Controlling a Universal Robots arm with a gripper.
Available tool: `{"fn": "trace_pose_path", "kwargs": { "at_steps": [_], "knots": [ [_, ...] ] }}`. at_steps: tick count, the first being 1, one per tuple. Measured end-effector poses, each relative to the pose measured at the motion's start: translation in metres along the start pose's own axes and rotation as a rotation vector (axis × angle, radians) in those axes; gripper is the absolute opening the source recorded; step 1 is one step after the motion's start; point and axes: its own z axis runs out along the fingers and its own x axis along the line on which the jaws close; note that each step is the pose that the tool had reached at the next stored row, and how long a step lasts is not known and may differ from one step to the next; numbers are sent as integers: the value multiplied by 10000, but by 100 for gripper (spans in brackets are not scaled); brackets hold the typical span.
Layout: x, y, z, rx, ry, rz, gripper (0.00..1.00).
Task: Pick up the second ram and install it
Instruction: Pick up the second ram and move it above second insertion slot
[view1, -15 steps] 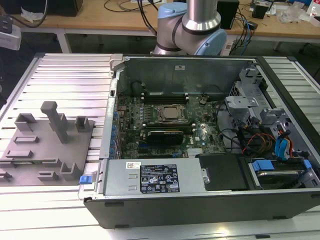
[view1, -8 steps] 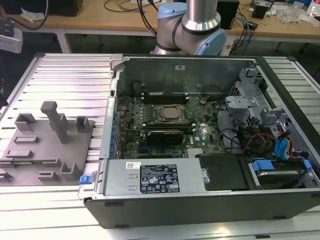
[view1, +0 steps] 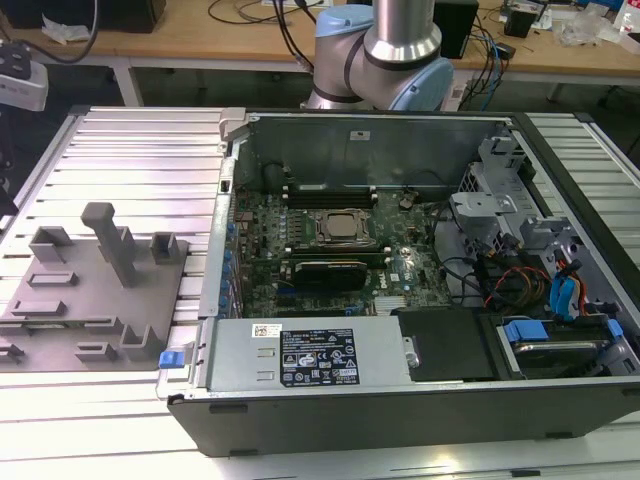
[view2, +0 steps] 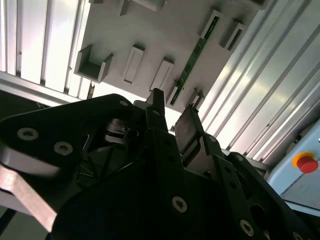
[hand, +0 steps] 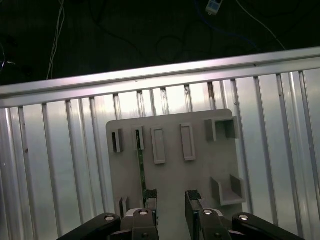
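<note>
The second ram (hand: 141, 167) is a thin green stick standing on edge in slots of the grey holder tray (hand: 170, 180). In the second wrist view the ram (view2: 192, 57) runs slantwise across the same tray (view2: 150, 30). My gripper (hand: 171, 200) hangs well above the tray, open, with nothing between its black fingers (hand: 150, 199). The ram lies just beyond one fingertip in the first wrist view. In the second wrist view the gripper (view2: 172, 112) stands over the ram's near end. The tray (view1: 60, 330) lies at the exterior view's left.
An open computer case (view1: 230, 370) with motherboard and CPU socket (view1: 335, 228) fills the exterior view's right. A tall grey post (view1: 110, 240) and several brackets rise from the tray. The table is ribbed aluminium (hand: 50, 165). A red button (view2: 306, 162) sits off to one side.
</note>
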Motion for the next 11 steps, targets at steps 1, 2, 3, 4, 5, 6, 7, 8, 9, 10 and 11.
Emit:
{"fn": "trace_pose_path", "kwargs": {
  "at_steps": [1,2,3,4,5,6,7,8,9,10,11],
  "knots": [
    [0,0,4,-1,0,0,36],
    [0,0,7,0,0,0,36],
    [0,-1,14,0,0,0,36],
    [0,-1,20,1,-1,0,36],
    [0,-1,26,1,-1,0,36],
    [0,-1,30,1,-1,0,36],
    [0,-1,38,0,0,1,36],
    [0,-2,43,0,0,0,36],
    [0,-2,49,1,-1,0,36],
    [0,-2,56,0,0,0,36],
    [0,-2,62,0,0,0,36]
  ]
}}
